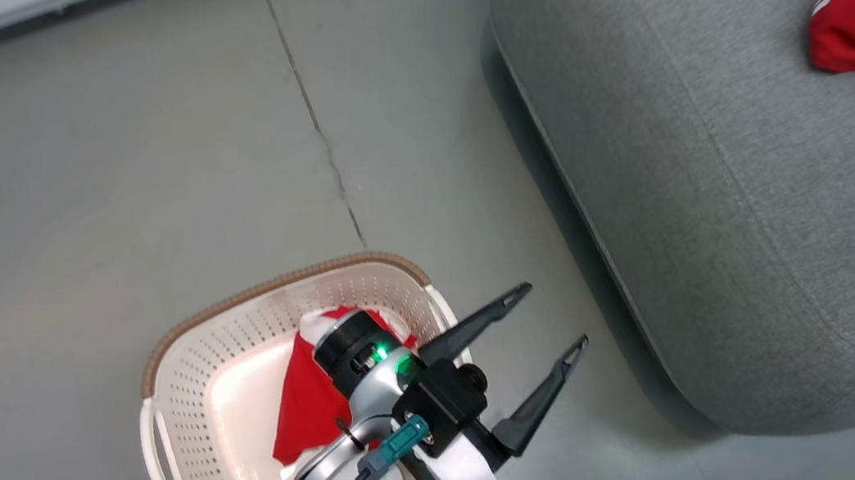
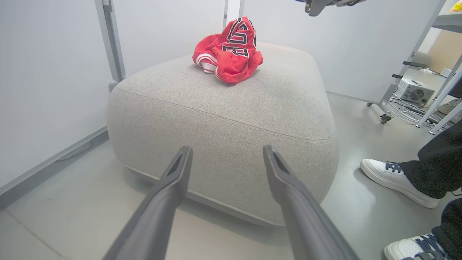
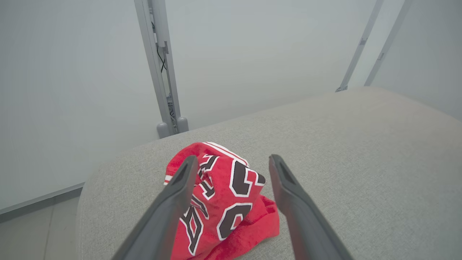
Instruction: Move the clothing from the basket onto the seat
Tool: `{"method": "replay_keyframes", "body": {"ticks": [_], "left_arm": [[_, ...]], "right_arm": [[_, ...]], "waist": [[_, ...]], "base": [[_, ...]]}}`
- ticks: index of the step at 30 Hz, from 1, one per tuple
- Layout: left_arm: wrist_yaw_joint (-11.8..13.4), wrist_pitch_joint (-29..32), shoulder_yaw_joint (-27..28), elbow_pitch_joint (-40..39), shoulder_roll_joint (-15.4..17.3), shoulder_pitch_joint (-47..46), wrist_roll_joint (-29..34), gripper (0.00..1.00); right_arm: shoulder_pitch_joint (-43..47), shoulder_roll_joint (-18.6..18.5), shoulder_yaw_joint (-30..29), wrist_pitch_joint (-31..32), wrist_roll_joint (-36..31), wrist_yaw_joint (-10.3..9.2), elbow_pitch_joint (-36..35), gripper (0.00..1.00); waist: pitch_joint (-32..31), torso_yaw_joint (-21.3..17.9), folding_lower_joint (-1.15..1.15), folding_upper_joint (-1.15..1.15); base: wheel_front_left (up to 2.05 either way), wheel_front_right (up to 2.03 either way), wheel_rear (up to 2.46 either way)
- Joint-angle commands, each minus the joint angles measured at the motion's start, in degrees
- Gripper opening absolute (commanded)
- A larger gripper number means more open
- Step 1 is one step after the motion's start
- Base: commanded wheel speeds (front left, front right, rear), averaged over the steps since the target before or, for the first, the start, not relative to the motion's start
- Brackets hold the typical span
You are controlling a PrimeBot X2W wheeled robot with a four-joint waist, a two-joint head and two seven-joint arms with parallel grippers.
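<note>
Your left gripper (image 1: 554, 314) hangs with its jaws wide apart and nothing between them. It is over the bare floor (image 1: 140, 187), in the gap between the basket (image 1: 237, 300) and the seat (image 1: 719, 193), with its fingers aimed at the seat's side. What the next reach turns on lies the other way. The red garment (image 1: 303, 409) left in the basket sits behind those fingertips, under and beside the left wrist, toward the lower left of the head view. The wrist hides part of it; what shows runs from the basket's far wall back toward you. Your right gripper (image 3: 233, 157) is spread and empty too, poised above the numbered jersey (image 3: 234, 196), which lies crumpled on top of the seat. So the left arm looks the nearer one to me — you'd have to turn it back and down into the basket.
</note>
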Motion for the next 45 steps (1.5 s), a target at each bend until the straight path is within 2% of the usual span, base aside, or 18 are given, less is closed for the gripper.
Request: {"method": "replay_keyframes", "body": {"ticks": [1, 5, 11, 20, 27, 28, 31, 37, 45], "left_arm": [[-0.07, 0.01, 0.08, 0.2, 0.19, 0.72, 0.22, 1.0], [-0.07, 0.01, 1.53, 0.26, -0.73, 2.51, -0.53, 1.0], [-0.08, 0.01, 3.82, 0.16, -1.38, 6.46, -1.31, 1.0], [-0.08, 0.01, 8.5, -1.0, -3.05, 11.81, -3.64, 1.0], [-0.08, 0.01, 13.07, -1.74, -4.14, 15.82, -3.19, 1.0], [0.04, 0.01, 15.4, -1.08, -4.44, 17.15, -2.89, 1.0], [1.11, 0.01, 19.64, -0.59, -4.95, 18.87, -2.39, 1.0], [3.68, 0.01, 26.44, -2.69, -5.42, 21.31, -0.54, 1.0], [7.01, 0.01, 31.29, -6.2, -5.47, 24.67, -0.52, 1.0]], "right_arm": [[1.36, -0.9, 0.51, -0.9, 0.22, 0.01, -1.58, 1.0], [4.25, -2.0, 1.9, -1.96, 0.54, 0.01, -8.39, 1.0], [10.9, -0.72, 0.7, -2.08, -2.38, 0.01, -21.34, 1.0], [23.58, 4.85, -4.18, -2.11, -6.82, 0.01, -36.08, 1.0], [36.38, 10.1, -9.38, -2.11, -15.89, 0.02, -47.94, 1.0], [39.86, 12.44, -10.66, -2.12, -16.64, 0.01, -50.7, 1.0], [43.73, 15.16, -10.55, -2.11, -17.8, 0.02, -52.91, 1.0], [48.01, 19.65, -10.01, -2.11, -20.37, 0.02, -52.37, 1.0], [53.38, 26.02, -14.14, -2.12, -27.93, 0.03, -53.42, 1.0]], "waist": [[-2.89, -0.05, 0.0, 0.0], [-6.01, 0.07, 0.0, 0.0], [-11.32, -0.08, 0.0, 0.0], [-17.27, 2.2, 0.0, 0.0], [-20.8, 7.24, 0.0, 0.0], [-21.82, 8.97, 0.0, 0.0], [-22.78, 10.95, 0.0, 0.0], [-23.72, 14.73, 0.0, 0.0], [-23.92, 18.23, 0.0, 0.0]], "base": [[0.0, 0.0, 0.0], [0.0, 0.0, 0.0], [0.0, 0.0, 0.0], [0.0, 0.0, 0.0], [0.0, 0.0, 0.0], [0.0, 0.0, 0.0], [0.0, 0.0, 0.0], [0.0, 0.0, 0.0], [0.0, 0.0, 0.0]]}}
